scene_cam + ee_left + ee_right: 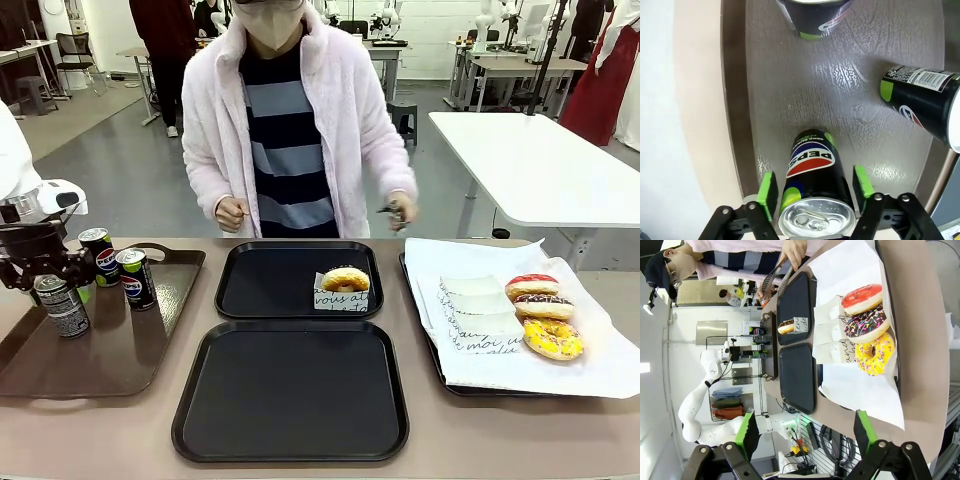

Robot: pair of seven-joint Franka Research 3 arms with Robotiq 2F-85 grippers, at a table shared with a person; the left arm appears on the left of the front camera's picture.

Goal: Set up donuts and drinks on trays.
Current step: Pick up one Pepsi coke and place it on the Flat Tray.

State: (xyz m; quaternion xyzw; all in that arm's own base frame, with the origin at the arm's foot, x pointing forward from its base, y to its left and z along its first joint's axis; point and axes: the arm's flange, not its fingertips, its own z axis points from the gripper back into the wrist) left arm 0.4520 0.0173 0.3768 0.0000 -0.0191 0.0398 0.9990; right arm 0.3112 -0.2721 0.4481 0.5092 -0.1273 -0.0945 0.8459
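On the far left, a glossy brown tray with cut-out handles [150,350] held all three slim dark soda cans, so no drink had reached a serving tray. The left gripper [815,186] stood over the nearest can [812,160]. Its jaws were apart and straddled the can, with the green pads just beside its sides and a sliver of gap on each. That can appeared to rest upright on the brown tray. A second can [100,255] and a third can [135,278] stood a little farther back on the same tray, untouched.

In the middle, the far black squarish plastic tray [260,290] carried one plain golden ring donut in a white paper sleeve [346,279] near its right edge. The near black tray [290,395] was bare. Beyond the far tray, the person's hand [400,212] held what looked like tongs.

On the right, the tray lined with white paper [480,392] kept a red-iced donut [532,286], a chocolate sprinkled donut [543,306] and a yellow-iced donut [553,338], with spare white sleeves [480,305] beside them. The right gripper [805,432] hung off that tray's near side, jaws apart and gripping nothing.

By this showing, the work was barely begun. One donut was placed. Every drink, and probably at least one more donut for the near tray, remained to be moved.
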